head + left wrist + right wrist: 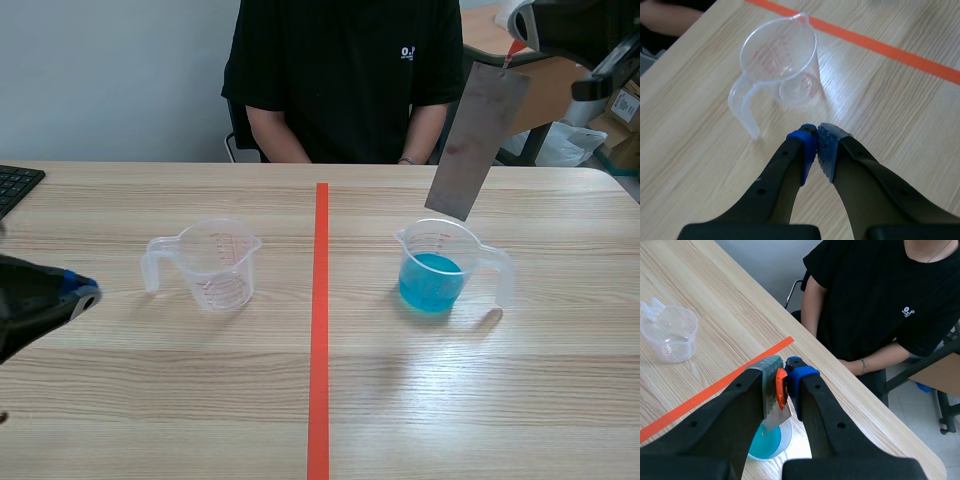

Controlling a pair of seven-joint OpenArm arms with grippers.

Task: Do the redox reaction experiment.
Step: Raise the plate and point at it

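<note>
We've got a dull grey plate (478, 140), bright blue liquid (431, 283) in one clear cup (437, 240), faint red markings on the other cup (212, 262).

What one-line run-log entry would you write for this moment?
right gripper: shut on metal sheet, tilted over blue-liquid cup | left gripper: shut, holding nothing, empty cup ahead | sheet not yet dipped

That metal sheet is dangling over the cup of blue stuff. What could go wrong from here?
1. The right gripper holds the metal sheet only by a small orange tab at its top, so it might slip or swing.
2. The sheet hangs tilted, its lower edge near the rim of the cup of blue liquid; lowering it could catch the rim and tip the cup.
3. A dropped sheet could splash liquid onto the table.
</note>
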